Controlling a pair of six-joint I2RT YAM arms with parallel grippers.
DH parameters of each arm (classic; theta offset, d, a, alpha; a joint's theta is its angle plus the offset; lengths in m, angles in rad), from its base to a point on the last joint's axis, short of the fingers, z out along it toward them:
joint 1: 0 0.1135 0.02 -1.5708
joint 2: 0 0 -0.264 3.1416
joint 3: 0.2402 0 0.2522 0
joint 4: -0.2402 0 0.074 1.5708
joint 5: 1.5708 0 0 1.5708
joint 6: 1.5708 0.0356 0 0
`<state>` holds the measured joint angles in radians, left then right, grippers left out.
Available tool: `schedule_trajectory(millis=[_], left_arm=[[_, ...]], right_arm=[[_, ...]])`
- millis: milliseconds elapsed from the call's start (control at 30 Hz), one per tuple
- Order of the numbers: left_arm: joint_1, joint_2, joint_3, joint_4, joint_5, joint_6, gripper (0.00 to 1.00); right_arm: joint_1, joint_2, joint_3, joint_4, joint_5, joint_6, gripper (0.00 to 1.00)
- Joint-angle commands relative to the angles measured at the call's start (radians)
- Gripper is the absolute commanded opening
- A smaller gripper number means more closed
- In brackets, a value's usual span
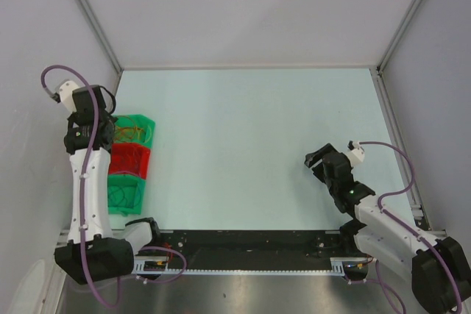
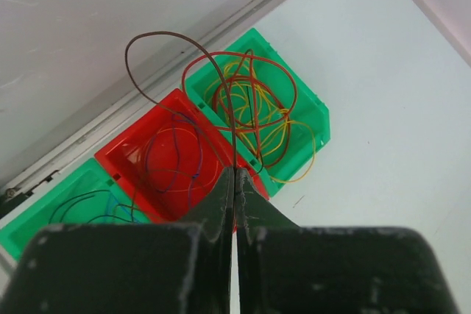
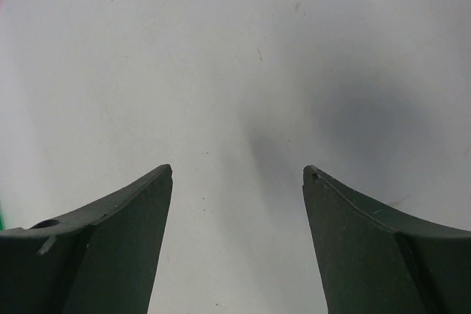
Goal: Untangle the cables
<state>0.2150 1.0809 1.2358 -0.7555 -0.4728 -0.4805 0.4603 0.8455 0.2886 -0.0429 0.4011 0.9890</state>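
My left gripper [image 2: 235, 170] is shut on a thin maroon cable [image 2: 157, 34], which rises from the fingertips and loops high over the bins. Yellow and red cables [image 2: 259, 112] lie tangled in the far green bin [image 2: 313, 104]. Blue, purple and red cables [image 2: 175, 154] curl in the red bin [image 2: 118, 156]. A few black cables [image 2: 79, 205] rest in the near green bin [image 2: 29, 226]. In the top view the left arm hangs over the bins [image 1: 132, 158] at the table's left edge. My right gripper [image 3: 238, 170] is open above bare table, far from the cables [image 1: 318, 159].
The three bins stand in a row along the left wall [image 1: 44, 49], beside a metal rail [image 2: 103, 112]. A black strip [image 1: 250, 244] runs along the near table edge between the arm bases. Walls enclose the table on the left, back and right.
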Motion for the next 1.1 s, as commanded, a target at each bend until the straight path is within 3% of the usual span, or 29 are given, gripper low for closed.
schedule_trajectory(millis=[0,300,700,1067], left_arm=[[0.021,0.020,-0.019,0.105,0.077,-0.049,0.00],[0.049,0.024,-0.145,0.225,0.187,-0.170,0.00],[0.092,-0.121,-0.554,0.338,0.256,-0.406,0.00],[0.204,-0.042,-0.564,0.443,0.373,-0.397,0.01]], right_arm=[[-0.009,0.006,0.041,0.026,0.001,-0.015,0.76],[-0.011,0.010,0.041,0.032,-0.011,-0.016,0.76],[-0.022,0.015,0.040,0.035,-0.031,-0.024,0.76],[-0.026,0.023,0.040,0.035,-0.038,-0.024,0.76]])
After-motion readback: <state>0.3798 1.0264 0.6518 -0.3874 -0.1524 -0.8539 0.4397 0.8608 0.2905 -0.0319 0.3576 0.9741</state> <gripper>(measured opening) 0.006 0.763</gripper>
